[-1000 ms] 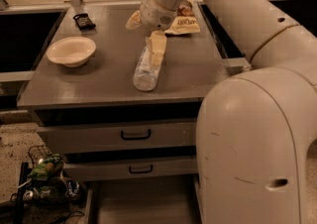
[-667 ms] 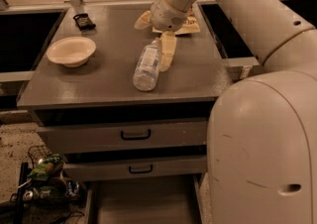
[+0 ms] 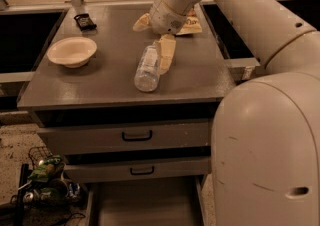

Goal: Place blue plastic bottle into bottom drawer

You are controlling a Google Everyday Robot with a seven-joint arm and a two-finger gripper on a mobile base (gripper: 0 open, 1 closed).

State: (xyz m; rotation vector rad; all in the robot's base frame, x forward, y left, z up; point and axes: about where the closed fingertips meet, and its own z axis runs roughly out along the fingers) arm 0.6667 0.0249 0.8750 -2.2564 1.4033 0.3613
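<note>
The blue plastic bottle (image 3: 148, 68) is clear and ribbed and lies on its side on the grey cabinet top (image 3: 110, 82), near the middle, with one end toward the front edge. My gripper (image 3: 163, 60) reaches down from the upper right and sits against the bottle's right side, at its far half. The bottle rests on the surface and is not lifted. The bottom drawer (image 3: 145, 205) is pulled open below the two upper drawers, and the part of its flat grey floor that shows is bare.
A white bowl (image 3: 72, 51) sits at the left of the cabinet top and a small black object (image 3: 84, 21) at the far left. A snack bag lies behind the gripper. My arm and body (image 3: 265, 145) fill the right. A wire basket of clutter (image 3: 46, 180) stands on the floor at the left.
My gripper has moved from above the bottle's far end to its right side and lower toward the cabinet top. The bottle stays where it lay.
</note>
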